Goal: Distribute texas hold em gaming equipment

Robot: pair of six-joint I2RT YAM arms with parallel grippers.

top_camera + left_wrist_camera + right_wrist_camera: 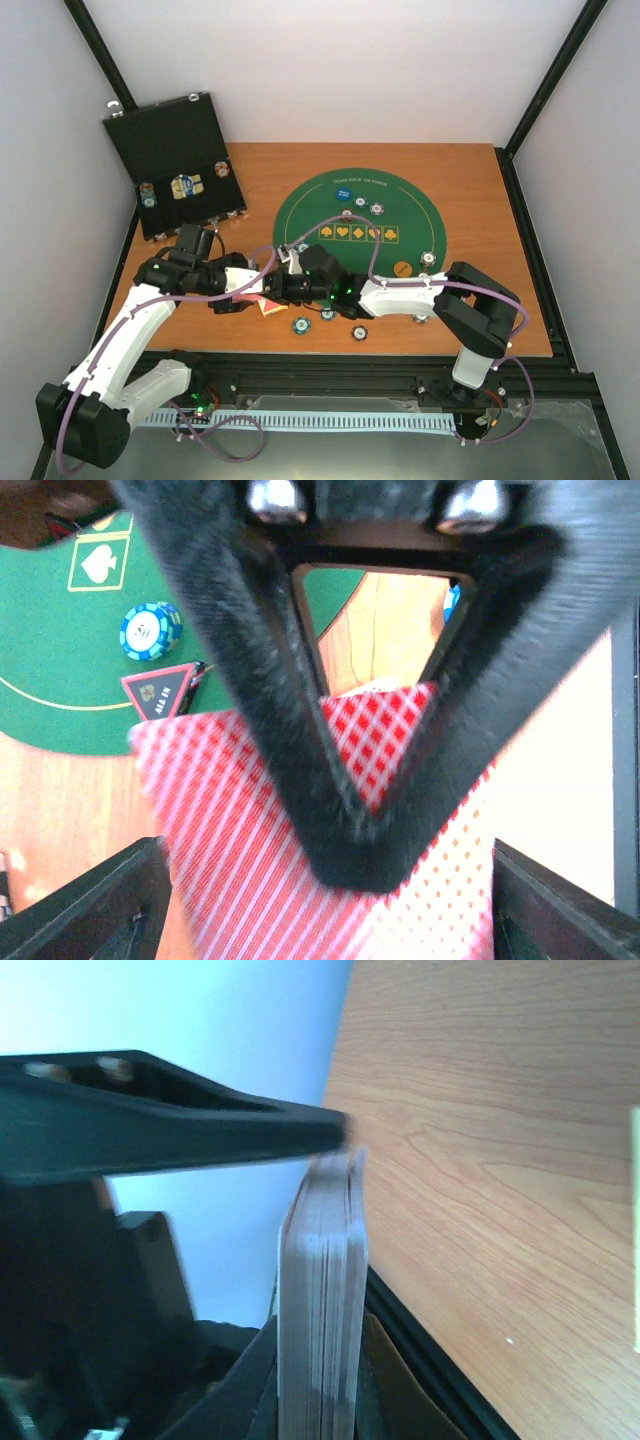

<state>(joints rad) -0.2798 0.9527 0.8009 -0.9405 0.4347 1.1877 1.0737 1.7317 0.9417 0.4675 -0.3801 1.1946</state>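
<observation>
White walls [330, 70] close in a wooden counter [478, 200]. A green round poker mat [312, 210] lies on its middle. An open black case [165, 140] stands at the far left corner with chips in its tray.

The left arm [125, 340] and the right arm [400, 295] reach toward each other and meet over the near left part of the counter, just left of the mat.

The red-backed playing cards [230, 830] are there, held up off the wood between the two grippers. The left gripper [350, 850] is open around them, the right gripper's dark fingers closing to a V on the checked back. The right gripper [278, 293] grasps the same stack by its flat faces. In its wrist view the stack shows edge-on, with one finger [200, 1130] of the left gripper at the top edge. The other finger is mostly hidden behind the cards.

A blue button [343, 193] lies at the far side of the mat. An orange button [401, 268] lies toward its near right. A dark triangular button [160, 690] sits at the mat's near edge, with a teal chip [150, 630] just beside it.

Three more poker chips [360, 205] lie close together past the row of suit marks. Three others [300, 325] sit apart on the bare wood near the front edge.
</observation>
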